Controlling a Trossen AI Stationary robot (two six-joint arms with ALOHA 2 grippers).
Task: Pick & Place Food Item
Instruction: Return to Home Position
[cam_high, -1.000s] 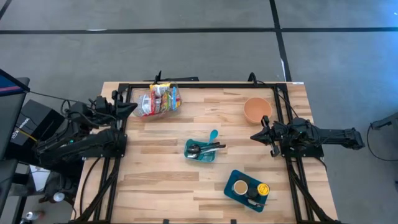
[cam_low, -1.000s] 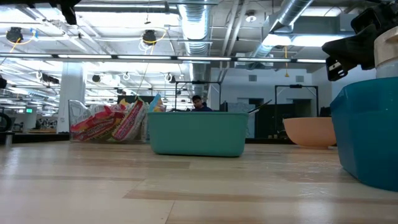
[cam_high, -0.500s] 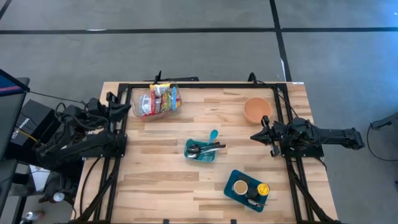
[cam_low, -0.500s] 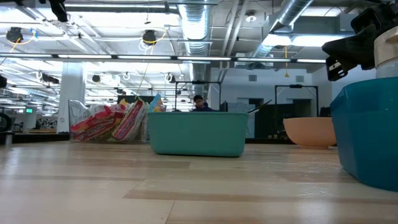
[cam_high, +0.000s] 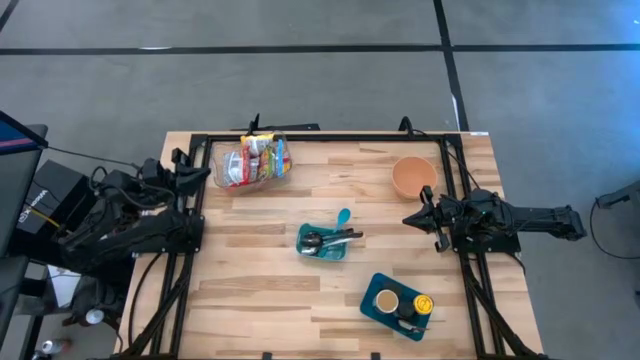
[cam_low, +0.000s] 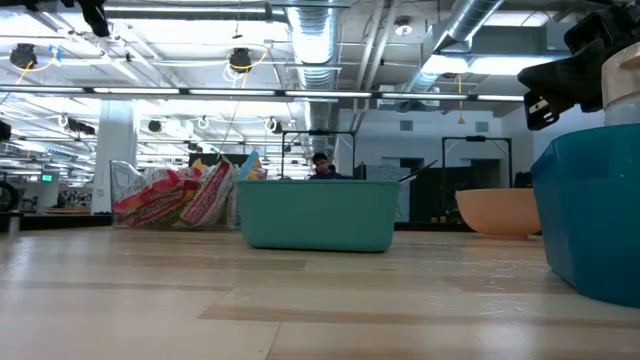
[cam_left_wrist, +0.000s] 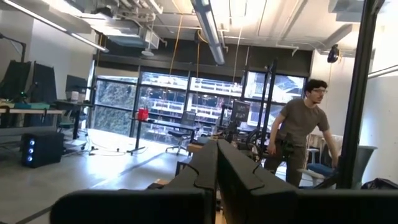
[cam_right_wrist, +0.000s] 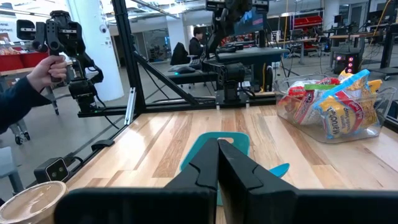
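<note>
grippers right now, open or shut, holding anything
Left gripper: jaws shut, holding nothing, at the table's left edge.
Right gripper: jaws shut, holding nothing, at the table's right edge.

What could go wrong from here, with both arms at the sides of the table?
The noodle packs are heaped above the rim of the transparent bin, and the shut left gripper sits close beside it; a stray swing might knock one out. The light blue spoon pokes over the rim of the green bin and could tip out if nudged. The shut right gripper waits at the right edge.
</note>
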